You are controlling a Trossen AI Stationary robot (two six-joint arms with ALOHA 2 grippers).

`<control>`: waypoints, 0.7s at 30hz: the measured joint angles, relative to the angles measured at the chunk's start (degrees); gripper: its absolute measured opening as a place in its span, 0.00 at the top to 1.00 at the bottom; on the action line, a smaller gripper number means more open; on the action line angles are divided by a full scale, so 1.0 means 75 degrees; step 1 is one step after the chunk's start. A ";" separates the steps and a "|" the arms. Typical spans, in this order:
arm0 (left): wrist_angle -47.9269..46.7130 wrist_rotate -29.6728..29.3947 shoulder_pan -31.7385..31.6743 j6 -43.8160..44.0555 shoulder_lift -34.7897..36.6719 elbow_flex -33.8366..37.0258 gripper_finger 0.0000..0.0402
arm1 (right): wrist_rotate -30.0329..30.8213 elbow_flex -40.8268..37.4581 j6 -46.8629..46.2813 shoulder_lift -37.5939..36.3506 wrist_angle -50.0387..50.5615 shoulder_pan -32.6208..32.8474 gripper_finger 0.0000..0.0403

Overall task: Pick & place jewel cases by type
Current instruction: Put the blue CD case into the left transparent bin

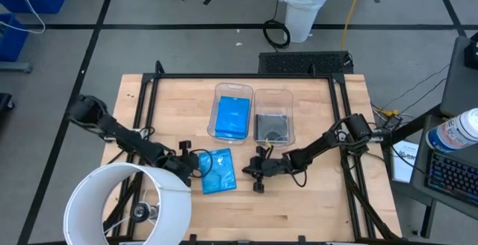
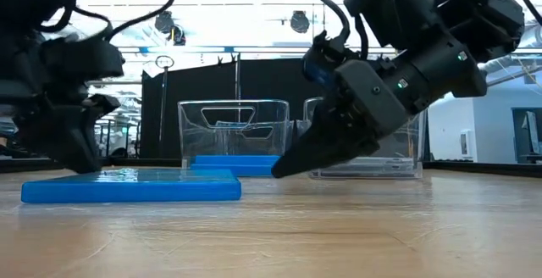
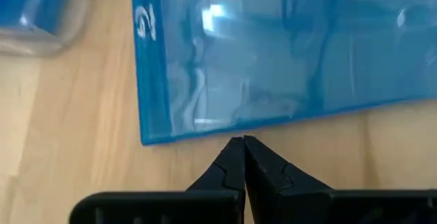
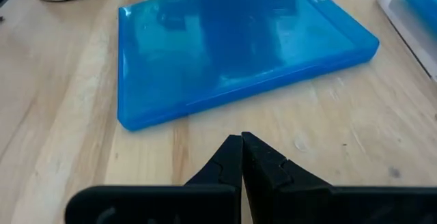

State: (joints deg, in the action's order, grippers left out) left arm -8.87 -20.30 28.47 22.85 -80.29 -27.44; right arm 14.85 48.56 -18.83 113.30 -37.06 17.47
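One blue case left lying flat on the desk (image 1: 314,208)

Left gripper (image 1: 196,162), fingers together, noses its left edge; the blue case (image 1: 219,171) lies between; right gripper (image 1: 258,169), also closed, waits just beside, probably to brace it.

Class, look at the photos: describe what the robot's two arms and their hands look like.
Both arms are black and jointed, with black cables looped along them. The left hand and right hand each end in two matte black fingers tapering to narrow tips. The right arm shows small green lights.
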 joint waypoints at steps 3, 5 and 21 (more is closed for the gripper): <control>0.0091 0.0007 0.0006 0.0113 -0.0274 -0.0016 0.98 | 0.0000 0.0017 0.0000 -0.0003 0.0000 -0.0023 1.00; 0.0153 -0.0028 -0.0016 0.0220 -0.0431 -0.0023 0.99 | 0.0000 0.0043 0.0013 0.0000 0.0018 -0.0023 1.00; 0.1695 0.0266 -0.0312 -0.0290 -0.1049 -0.0017 0.99 | -0.0006 0.0061 0.0051 0.0035 0.0108 -0.0040 1.00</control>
State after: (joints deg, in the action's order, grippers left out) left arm 3.84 -18.31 26.13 20.68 -88.16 -27.57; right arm 14.81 49.01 -18.45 113.56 -36.25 17.17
